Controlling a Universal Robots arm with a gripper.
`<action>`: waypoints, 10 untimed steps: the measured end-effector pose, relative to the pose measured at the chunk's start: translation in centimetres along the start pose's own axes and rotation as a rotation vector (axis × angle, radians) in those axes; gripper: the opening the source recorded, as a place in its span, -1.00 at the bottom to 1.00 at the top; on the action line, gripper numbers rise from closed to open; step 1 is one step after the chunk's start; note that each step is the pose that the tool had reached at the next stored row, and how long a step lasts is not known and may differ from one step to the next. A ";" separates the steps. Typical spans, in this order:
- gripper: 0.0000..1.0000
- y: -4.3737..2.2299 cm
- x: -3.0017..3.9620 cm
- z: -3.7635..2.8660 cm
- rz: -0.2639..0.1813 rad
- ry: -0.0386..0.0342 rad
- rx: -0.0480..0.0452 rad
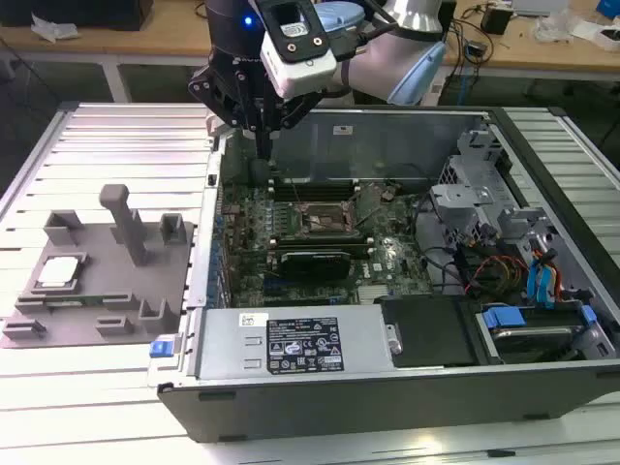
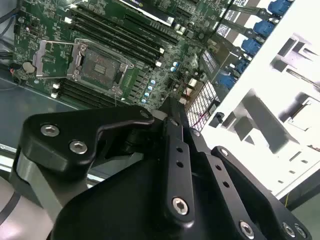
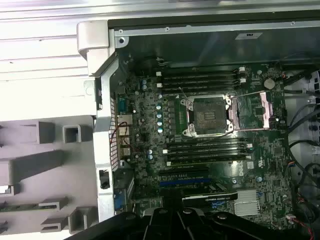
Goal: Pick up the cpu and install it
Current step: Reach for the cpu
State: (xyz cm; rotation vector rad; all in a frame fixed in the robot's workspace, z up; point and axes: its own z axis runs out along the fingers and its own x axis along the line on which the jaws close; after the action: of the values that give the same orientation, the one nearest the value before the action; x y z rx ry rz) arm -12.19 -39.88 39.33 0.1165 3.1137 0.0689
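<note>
- We log the table [image 1: 107, 145]: pale metal top built of long parallel slats, reaching both the exterior view's left and right edges.
- The slats catch strong glare; light reads bright and even, with soft shadows only.
- Behind the table we see a wooden bench top at the exterior view's left [image 1: 126, 44] and another at its right [image 1: 552, 53]; we cannot tell whether they join.
- The left bench stands on a white leg [image 1: 114, 79]; it is dark underneath, so the floor is unclear to us.
- On the left bench: a black box [image 1: 87, 12] and a crumpled white piece [image 1: 48, 29].
- On the right bench: loose dark cables [image 1: 475, 44], a small black block [image 1: 496, 17] and white clutter [image 1: 557, 24].
</note>
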 end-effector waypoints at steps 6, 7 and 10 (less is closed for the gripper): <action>-0.79 0.00 0.00 0.00 0.000 0.0000 0.0000; -0.79 0.00 0.00 0.00 0.000 0.0000 0.0000; -0.79 0.00 0.01 0.00 0.000 -0.0001 0.0000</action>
State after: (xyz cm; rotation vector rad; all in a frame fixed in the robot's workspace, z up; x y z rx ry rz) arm -12.20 -39.89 39.33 0.1164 3.1136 0.0689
